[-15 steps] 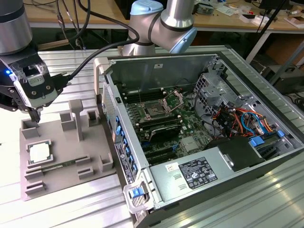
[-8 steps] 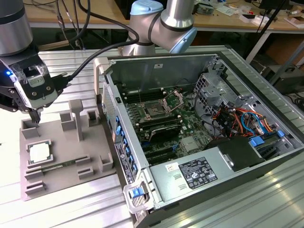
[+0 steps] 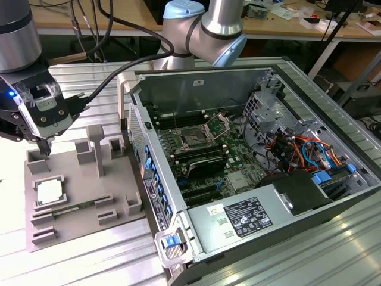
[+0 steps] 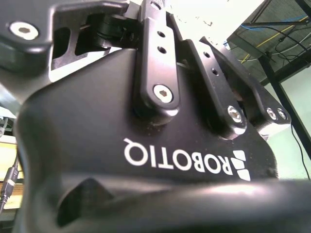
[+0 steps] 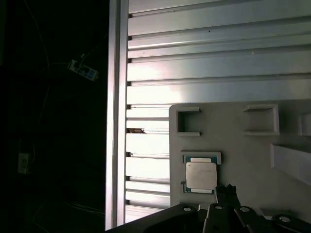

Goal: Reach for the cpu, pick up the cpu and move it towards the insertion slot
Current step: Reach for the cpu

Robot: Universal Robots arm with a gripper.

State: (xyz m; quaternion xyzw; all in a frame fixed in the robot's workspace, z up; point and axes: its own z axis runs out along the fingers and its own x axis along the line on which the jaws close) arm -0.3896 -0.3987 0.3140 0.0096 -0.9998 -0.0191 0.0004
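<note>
Exterior view: my end effector (image 3: 42,145) hangs over the tray (image 3: 77,179), at 12 o'clock from the cpu (image 3: 49,192); open or closed, I cannot tell.

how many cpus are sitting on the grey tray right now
1. The cpu lies flat in a square pocket of the grey tray, near its edge at the exterior view's left. The gripper hangs over the tray close by.

Bench (image 3: 77,262): glare whitens it at the exterior view's left.
Chip (image 3: 49,192): pale, washed out.
First wrist view: bright bench, black beyond.
Second wrist view: dim, backlit.
</note>
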